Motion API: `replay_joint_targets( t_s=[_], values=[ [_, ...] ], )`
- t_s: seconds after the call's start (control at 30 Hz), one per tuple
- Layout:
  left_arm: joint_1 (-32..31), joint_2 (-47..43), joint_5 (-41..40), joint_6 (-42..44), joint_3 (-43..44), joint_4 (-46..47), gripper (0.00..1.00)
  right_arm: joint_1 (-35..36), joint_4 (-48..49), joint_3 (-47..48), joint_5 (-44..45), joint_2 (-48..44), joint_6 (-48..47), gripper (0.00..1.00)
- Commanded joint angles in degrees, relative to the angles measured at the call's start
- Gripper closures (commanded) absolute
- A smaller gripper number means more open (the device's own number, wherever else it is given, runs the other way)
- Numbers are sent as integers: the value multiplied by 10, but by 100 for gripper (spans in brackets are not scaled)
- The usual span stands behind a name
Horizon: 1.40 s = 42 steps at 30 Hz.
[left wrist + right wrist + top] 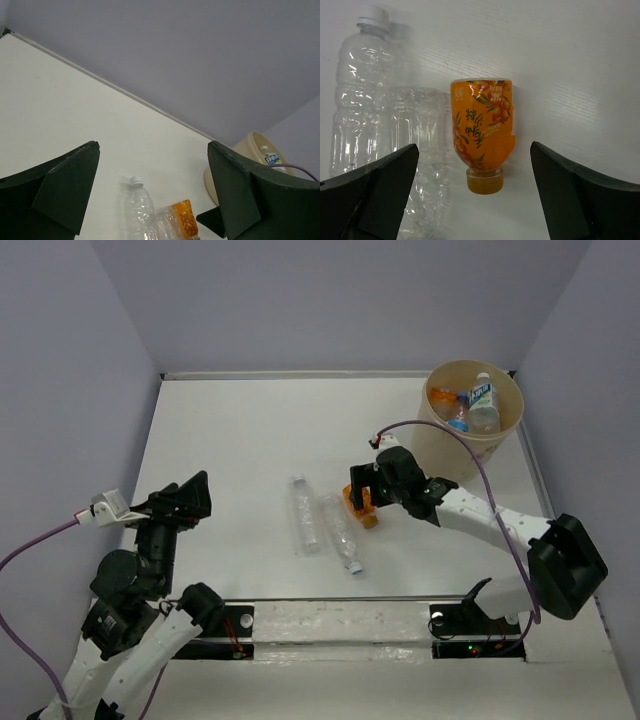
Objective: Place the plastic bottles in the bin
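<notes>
Two clear plastic bottles (pixel 306 514) (pixel 342 534) lie side by side at the table's middle. An orange-labelled bottle (pixel 362 508) lies just right of them. My right gripper (pixel 362 490) is open and hovers over the orange bottle (pixel 482 132), its jaws wide on either side, not touching it. The tan bin (pixel 440 445) stands at the back right with a blue-labelled bottle (pixel 457 412) and a white-green labelled bottle (pixel 484 403) inside. My left gripper (pixel 197 495) is open and empty at the left, pointing toward the bottles (pixel 138 207).
The purple cable (pixel 470 455) of the right arm arcs over the table in front of the bin. Pale purple-grey walls enclose the table on three sides. The bin's rim (pixel 240 145) shows at the right of the left wrist view.
</notes>
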Motion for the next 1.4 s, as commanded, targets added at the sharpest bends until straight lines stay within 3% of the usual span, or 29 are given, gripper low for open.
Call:
replay_joint_targets(
  t_s=[0.0,0.23,0.57,0.7,0.9,1.07,1.23,1.33,1.37],
  values=[
    [6,23,-3,11,1,22,1,0,37,12,4,38,-10,2],
    [10,25,-2,14,0,24,1,0,44,37,20,126,-12,7],
    [14,19,3,13,1,25,1,-24,70,32,26,152,-23,18],
    [15,13,3,13,-1,26,1,-24,73,37,28,156,-30,37],
    [15,10,7,13,0,27,1,-24,40,55,54,58,-24,52],
    [17,-1,13,13,-1,28,1,-24,10,94,71,-65,-37,52],
    [17,-6,17,14,-2,29,1,-34,-19,187,233,-120,-97,52],
    [17,-9,22,13,-2,29,1,-83,-20,246,270,-113,-123,52],
    [18,-10,24,14,-2,31,1,-131,-18,269,266,-97,-125,52]
  ],
)
